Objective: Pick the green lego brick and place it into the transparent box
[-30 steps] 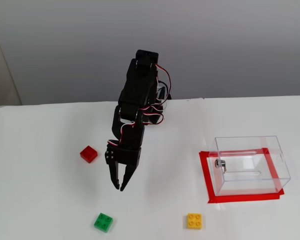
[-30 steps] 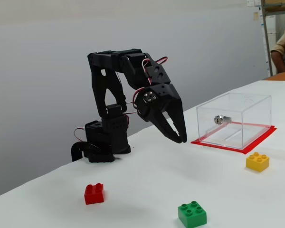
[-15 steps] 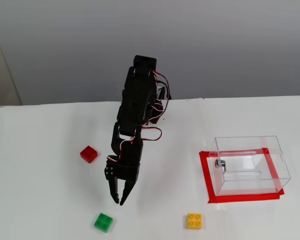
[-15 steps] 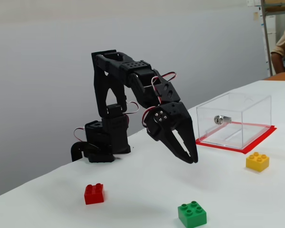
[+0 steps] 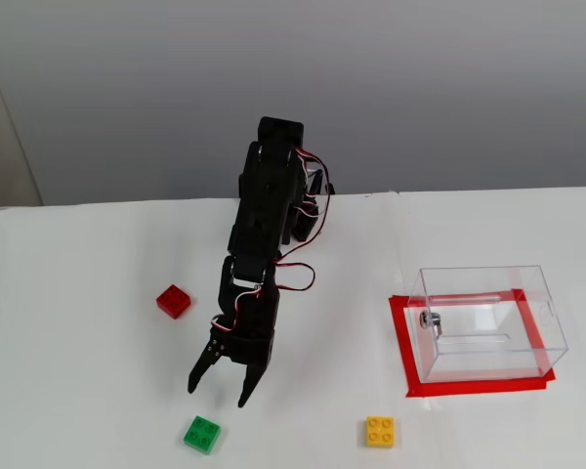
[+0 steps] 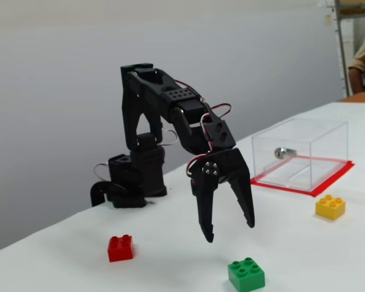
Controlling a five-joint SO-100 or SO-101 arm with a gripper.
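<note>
Since earlier frame my gripper (image 5: 217, 391) spread open, dropped lower; green lego brick (image 5: 203, 434) just ahead, toward surface's near edge, untouched.

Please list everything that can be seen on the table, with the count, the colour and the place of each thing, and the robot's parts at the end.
green lego brick: one, bright green, front of the table, just ahead of the open fingers, not touched.
red brick: one, red, left of the arm in the higher fixed view.
yellow brick: one, yellow, front, in front of the box.
transparent box: one, clear, empty of bricks, right side, with a small metal fitting on its left wall.
red tape: one frame, red, on the table around the box.
table: one, white.
arm: one, black, reaching forward and down.
gripper: one, black, open, above the table.
</note>
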